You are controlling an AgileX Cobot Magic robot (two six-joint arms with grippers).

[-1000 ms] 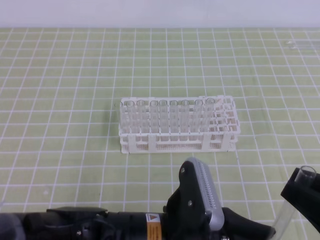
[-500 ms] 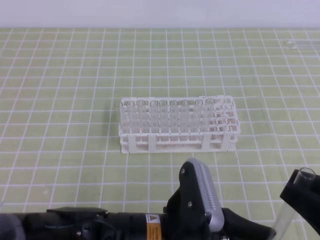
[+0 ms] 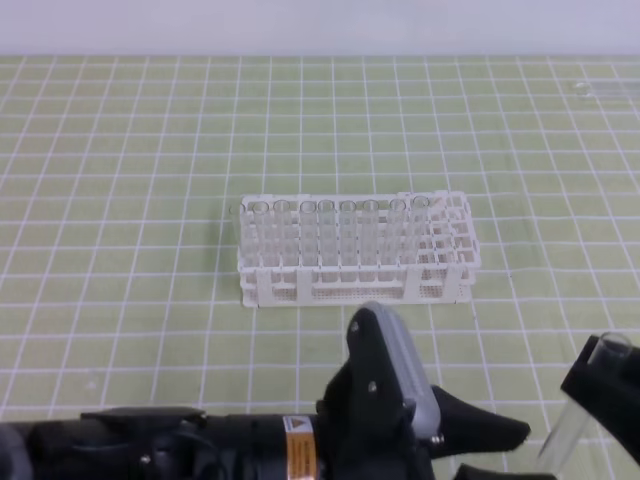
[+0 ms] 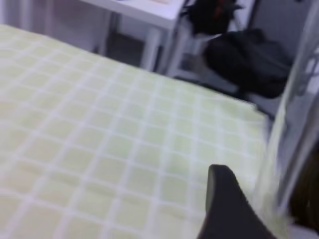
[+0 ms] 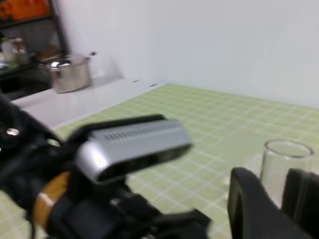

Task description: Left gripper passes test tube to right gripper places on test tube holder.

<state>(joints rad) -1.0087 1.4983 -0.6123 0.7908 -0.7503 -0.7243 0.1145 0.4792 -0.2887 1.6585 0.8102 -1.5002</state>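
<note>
the right gripper [image 3: 598,392] was clamped on the near-upright test tube [image 3: 572,425], mouth up, the left gripper [image 3: 522,452] parted and empty just beside it, and the test tube holder [image 3: 355,285] lay well apart, farther out and leftward.

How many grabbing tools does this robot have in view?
2. The left tool is at the bottom centre of the high view; the right tool is in the bottom right corner, gripping a clear test tube.

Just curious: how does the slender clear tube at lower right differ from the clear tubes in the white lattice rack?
The lone test tube leans, gripped by the black right gripper; the rack tubes stand upright. It is alone; they line a row in the white lattice rack. All are clear.
</note>
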